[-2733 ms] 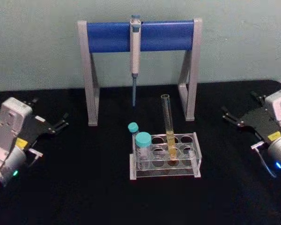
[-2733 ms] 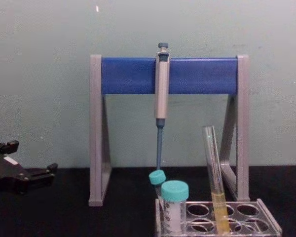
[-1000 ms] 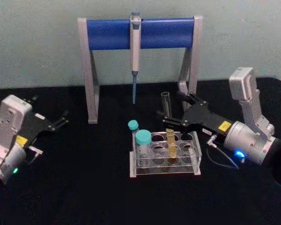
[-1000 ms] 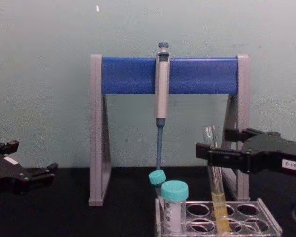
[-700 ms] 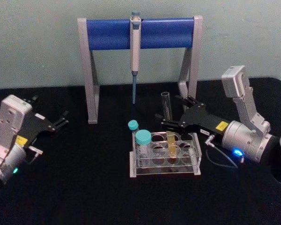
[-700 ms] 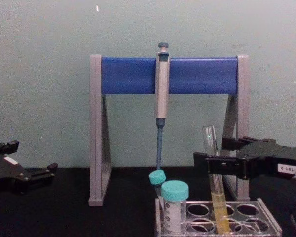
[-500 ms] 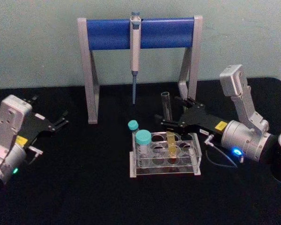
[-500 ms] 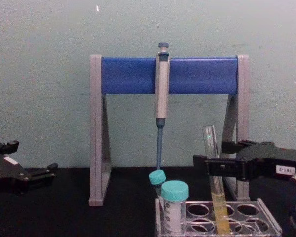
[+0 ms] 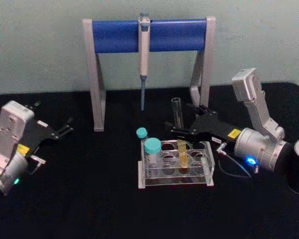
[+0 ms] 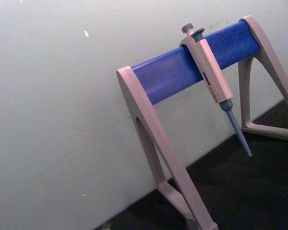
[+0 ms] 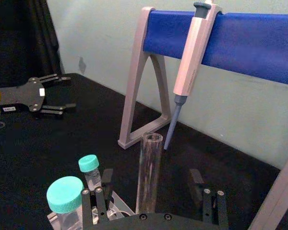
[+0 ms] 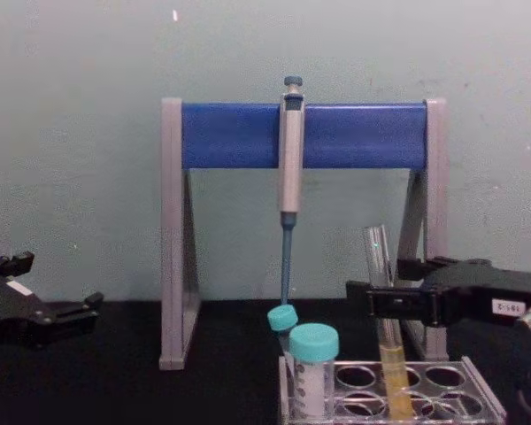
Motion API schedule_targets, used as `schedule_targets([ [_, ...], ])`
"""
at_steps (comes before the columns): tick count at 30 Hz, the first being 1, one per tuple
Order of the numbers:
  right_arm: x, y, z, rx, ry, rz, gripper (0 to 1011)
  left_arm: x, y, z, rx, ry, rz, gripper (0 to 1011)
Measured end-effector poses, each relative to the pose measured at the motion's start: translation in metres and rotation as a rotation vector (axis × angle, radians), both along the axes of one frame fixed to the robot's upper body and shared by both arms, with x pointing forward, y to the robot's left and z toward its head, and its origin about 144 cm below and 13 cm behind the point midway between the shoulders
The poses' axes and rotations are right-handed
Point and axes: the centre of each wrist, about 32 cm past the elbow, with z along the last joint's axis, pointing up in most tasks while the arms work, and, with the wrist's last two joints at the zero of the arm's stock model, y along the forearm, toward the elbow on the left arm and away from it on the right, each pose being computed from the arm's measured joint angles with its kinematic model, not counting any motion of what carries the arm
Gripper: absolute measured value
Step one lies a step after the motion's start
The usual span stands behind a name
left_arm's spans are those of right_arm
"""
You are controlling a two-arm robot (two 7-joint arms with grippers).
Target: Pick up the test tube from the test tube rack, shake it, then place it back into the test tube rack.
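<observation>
In the test tube rack (image 9: pixel 159 179), the test tube (image 9: pixel 182 152) is sitting unlifted while the spread right pincer (image 9: pixel 178 118) is bracketing it; lift, shake, return pending; left pincer (image 9: pixel 53 114) is idling spread.

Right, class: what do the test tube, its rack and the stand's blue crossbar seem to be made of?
Test tube: likely glass, clear and glossy; liquid shows through.
Test tube rack: clear plastic probably, see-through flat plates.
Blue crossbar: matte, possibly plastic or painted; can't tell.
</observation>
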Motion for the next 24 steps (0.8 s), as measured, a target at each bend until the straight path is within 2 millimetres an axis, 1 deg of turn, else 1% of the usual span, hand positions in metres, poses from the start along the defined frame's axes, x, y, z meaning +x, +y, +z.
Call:
schedule_targets([
  [21,-0.0003,-0.0002,0.0002,0.0,-0.001,-0.004,1000,0.0,0.0,0.0,0.0,0.0,0.0,1001],
  [24,-0.0003,-0.0002,0.0002,0.0,-0.001,-0.004,953,0.0,0.0,0.0,0.0,0.0,0.0,1001],
])
